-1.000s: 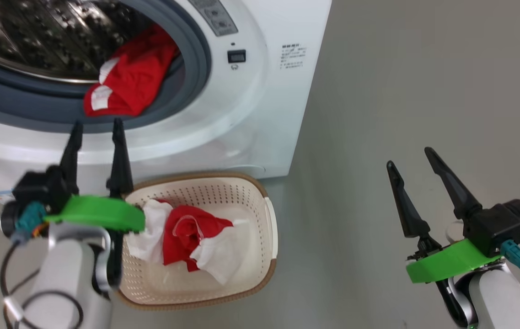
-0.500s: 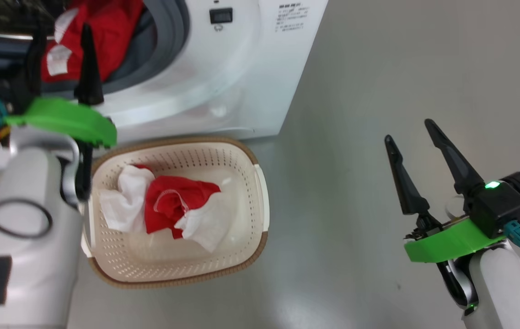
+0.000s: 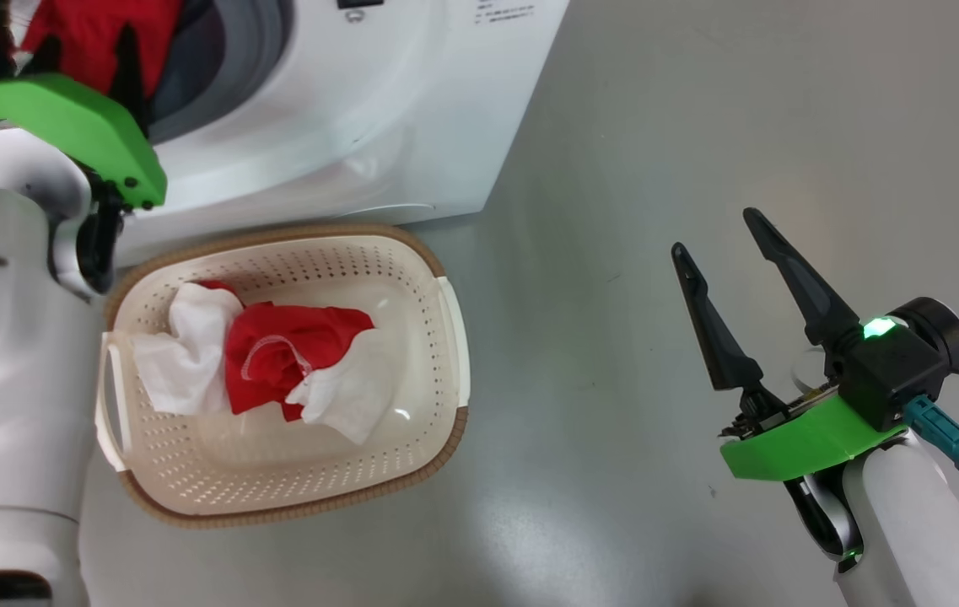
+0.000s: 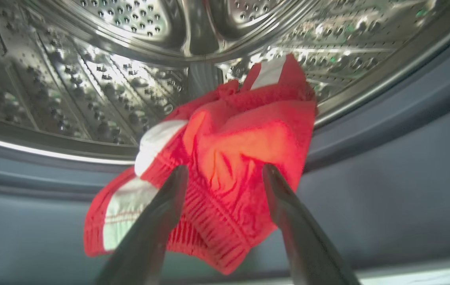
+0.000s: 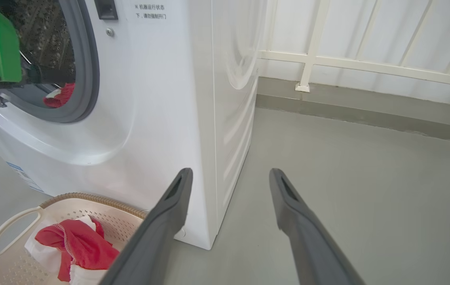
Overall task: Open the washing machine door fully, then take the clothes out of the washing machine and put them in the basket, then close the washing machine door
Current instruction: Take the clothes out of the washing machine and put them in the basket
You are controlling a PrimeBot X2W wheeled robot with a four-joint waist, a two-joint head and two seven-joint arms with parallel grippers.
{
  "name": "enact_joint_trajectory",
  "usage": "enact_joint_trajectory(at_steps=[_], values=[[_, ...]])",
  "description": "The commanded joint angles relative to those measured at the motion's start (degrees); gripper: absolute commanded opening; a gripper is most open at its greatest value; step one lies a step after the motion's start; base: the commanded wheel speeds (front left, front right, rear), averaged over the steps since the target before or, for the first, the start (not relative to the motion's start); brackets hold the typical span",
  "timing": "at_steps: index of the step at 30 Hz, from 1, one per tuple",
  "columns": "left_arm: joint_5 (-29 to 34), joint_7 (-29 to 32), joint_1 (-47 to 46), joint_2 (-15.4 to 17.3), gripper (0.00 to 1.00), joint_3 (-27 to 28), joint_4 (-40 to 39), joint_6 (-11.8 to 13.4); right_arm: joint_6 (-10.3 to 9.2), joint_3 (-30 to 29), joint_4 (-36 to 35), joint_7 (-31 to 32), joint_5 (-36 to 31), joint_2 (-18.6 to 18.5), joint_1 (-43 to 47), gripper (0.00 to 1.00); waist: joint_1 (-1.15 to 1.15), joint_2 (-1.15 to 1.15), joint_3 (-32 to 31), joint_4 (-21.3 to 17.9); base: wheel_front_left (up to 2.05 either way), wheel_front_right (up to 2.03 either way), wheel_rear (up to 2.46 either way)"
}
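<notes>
Halfway, we have clothes [image 3: 277, 362] in the basket [image 3: 319, 253]. Our left pincer [image 4: 225, 168], open, reaches for another garment [image 4: 248, 130] in the drum [image 4: 130, 79]; our right pincer [image 3: 715, 230] is open too.

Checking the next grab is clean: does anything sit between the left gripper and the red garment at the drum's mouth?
Nothing visible does. The open left gripper points straight at the red garment, which lies draped over the grey rubber ring.
</notes>
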Motion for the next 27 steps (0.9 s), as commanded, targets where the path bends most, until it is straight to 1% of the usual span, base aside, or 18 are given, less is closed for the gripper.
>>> enact_joint_trajectory(at_steps=[1,7,11,12,13,16,21,27], values=[[-0.01,1.57,-1.51,3.23,1.0,0.61,-0.03,-0.32,0.35,1.36,-1.09,-0.36,0.73,-0.52,-0.13,1.0,0.0,0.0,0.32,-0.54,0.0,0.0,0.0],[0.81,6.45,-3.61,4.23,1.0,-0.88,3.38,0.41,0.35,2.25,-1.18,-0.36,1.34,-0.4,-0.7,1.0,0.0,0.0,0.91,-1.52,0.0,0.0,0.0],[1.62,6.66,-4.19,4.89,1.0,-1.79,4.13,1.14,0.35,2.62,-1.08,-0.36,1.63,-0.25,-0.98,1.0,0.0,0.0,1.09,-1.96,0.0,0.0,0.0],[1.7,6.65,-4.26,4.95,0.45,-1.97,4.29,1.17,0.35,2.63,-1.05,-0.36,1.68,-0.22,-0.98,1.0,0.0,0.0,1.13,-2.01,0.0,0.0,0.0],[1.79,6.61,-4.29,4.97,0.0,-2.19,4.43,1.11,0.35,2.6,-1.01,-0.36,1.71,-0.18,-0.95,1.0,0.0,0.0,1.14,-2.02,0.0,0.0,0.0],[1.87,5.57,-4.42,5.04,0.0,-2.57,4.43,0.93,0.35,2.49,-0.89,-0.36,1.73,-0.13,-0.82,1.0,0.0,0.0,1.15,-1.89,0.0,0.0,0.0],[1.85,0.52,-4.28,5.22,0.0,-2.38,3.65,2.05,0.35,2.51,-0.65,-0.36,1.81,-0.06,-1.14,1.0,0.0,0.0,0.8,-1.4,0.0,0.0,0.0],[1.02,-6.55,-2.58,4.84,0.0,-1.73,2.65,2.31,0.35,2.61,-0.24,-0.36,1.94,-0.08,-1.11,1.0,0.0,0.0,-0.5,-0.64,0.0,0.0,0.0]])
